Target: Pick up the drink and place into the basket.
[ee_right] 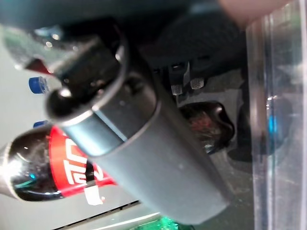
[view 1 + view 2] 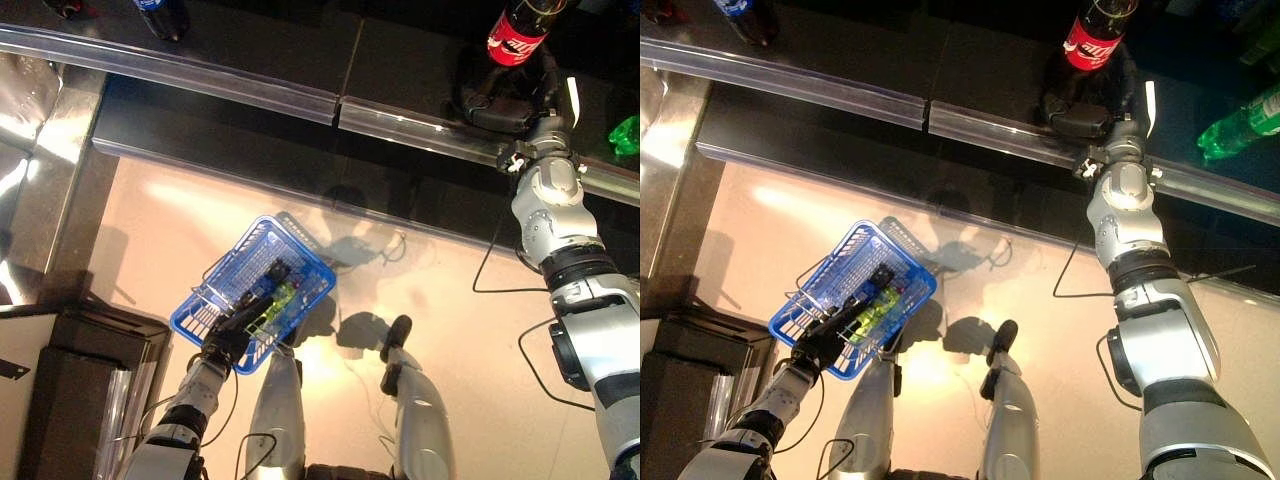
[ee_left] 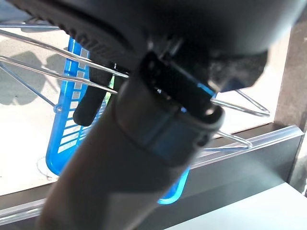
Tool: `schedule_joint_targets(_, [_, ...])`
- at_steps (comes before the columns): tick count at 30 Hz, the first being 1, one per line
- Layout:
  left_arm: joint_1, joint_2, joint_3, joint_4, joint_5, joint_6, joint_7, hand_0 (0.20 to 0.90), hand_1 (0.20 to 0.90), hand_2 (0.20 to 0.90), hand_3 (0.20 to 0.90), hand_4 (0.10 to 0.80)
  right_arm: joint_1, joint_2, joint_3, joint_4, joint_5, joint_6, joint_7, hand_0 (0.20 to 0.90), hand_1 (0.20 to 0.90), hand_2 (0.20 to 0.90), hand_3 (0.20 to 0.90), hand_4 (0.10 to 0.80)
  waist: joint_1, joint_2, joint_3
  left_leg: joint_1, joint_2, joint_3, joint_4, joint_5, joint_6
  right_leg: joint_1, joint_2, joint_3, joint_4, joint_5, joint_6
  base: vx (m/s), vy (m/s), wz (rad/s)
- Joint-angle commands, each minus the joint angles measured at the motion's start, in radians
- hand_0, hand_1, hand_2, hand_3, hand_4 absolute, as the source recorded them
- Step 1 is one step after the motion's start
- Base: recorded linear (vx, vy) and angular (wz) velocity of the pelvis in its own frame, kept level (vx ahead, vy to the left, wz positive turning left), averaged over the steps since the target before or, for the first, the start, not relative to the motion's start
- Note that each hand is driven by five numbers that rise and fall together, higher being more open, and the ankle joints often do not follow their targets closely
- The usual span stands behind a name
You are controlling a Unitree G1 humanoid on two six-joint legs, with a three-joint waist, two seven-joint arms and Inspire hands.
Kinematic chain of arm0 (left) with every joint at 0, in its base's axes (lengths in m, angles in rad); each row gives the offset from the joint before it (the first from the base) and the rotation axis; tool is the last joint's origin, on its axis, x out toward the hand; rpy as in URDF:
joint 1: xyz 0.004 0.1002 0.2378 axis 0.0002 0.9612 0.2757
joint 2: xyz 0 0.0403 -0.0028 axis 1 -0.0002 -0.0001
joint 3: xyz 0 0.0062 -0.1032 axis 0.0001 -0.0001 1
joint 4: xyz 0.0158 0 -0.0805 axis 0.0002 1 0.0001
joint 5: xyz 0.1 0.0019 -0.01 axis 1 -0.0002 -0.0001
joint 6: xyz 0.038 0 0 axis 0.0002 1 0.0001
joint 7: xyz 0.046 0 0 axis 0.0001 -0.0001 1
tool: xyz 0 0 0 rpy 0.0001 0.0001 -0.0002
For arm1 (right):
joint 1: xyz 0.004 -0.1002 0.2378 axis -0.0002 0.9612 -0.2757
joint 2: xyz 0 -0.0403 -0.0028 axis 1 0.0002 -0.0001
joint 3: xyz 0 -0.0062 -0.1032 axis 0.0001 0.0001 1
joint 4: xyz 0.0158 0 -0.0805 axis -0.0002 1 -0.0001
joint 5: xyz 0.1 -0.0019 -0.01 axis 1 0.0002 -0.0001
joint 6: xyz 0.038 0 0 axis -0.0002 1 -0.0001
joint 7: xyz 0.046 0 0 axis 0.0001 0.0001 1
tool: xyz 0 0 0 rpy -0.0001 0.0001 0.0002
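A dark cola bottle [image 2: 520,30] with a red label stands upright on the black shelf [image 2: 250,40] at the far right. My right hand [image 2: 500,100] reaches over the shelf rail and is open round the bottle's lower part. In the right wrist view my thumb [image 1: 144,143] lies across the bottle [image 1: 53,167], between its label and its base. My left hand [image 2: 228,340] is shut on the wire handles [image 3: 57,72] of the blue basket [image 2: 300,250], which hangs low at the left above the floor. A green item [image 2: 283,297] and a dark item lie in it.
A clear plastic rail [image 2: 200,70] runs along the shelf's front edge. A green bottle [image 2: 1240,120] stands on the shelf right of my hand, and a blue-labelled bottle [image 2: 160,15] stands at the far left. A dark cabinet [image 2: 80,380] stands at the lower left.
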Motion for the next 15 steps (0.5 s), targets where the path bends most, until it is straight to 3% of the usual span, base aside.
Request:
schedule_joint_targets(1, [0.072,0.113,-0.062,-0.069,-0.020,-0.037,-0.070,0.300,0.300,0.300,0.200,0.100,-0.194,-0.113,0.025,-0.008,0.028,-0.075,0.005,0.900,0.900,0.900,0.900,0.800,0.025,0.039,-0.019,-0.042,-0.047,0.011,-0.040,0.061,0.070,0.079,-0.024,0.000,0.103,-0.200,0.032,0.000,0.000,0.00])
schedule_joint_targets(15, [0.079,0.121,-0.070,-0.066,-0.023,-0.041,-0.086,0.300,0.300,0.300,0.200,0.100,-0.252,-0.112,0.025,0.069,0.105,-0.085,0.017,0.900,0.900,0.900,0.900,0.800,0.042,0.047,-0.018,-0.046,-0.054,0.007,-0.052,0.065,0.074,0.073,-0.032,-0.009,0.098,-0.195,0.039,0.000,0.000,0.00])
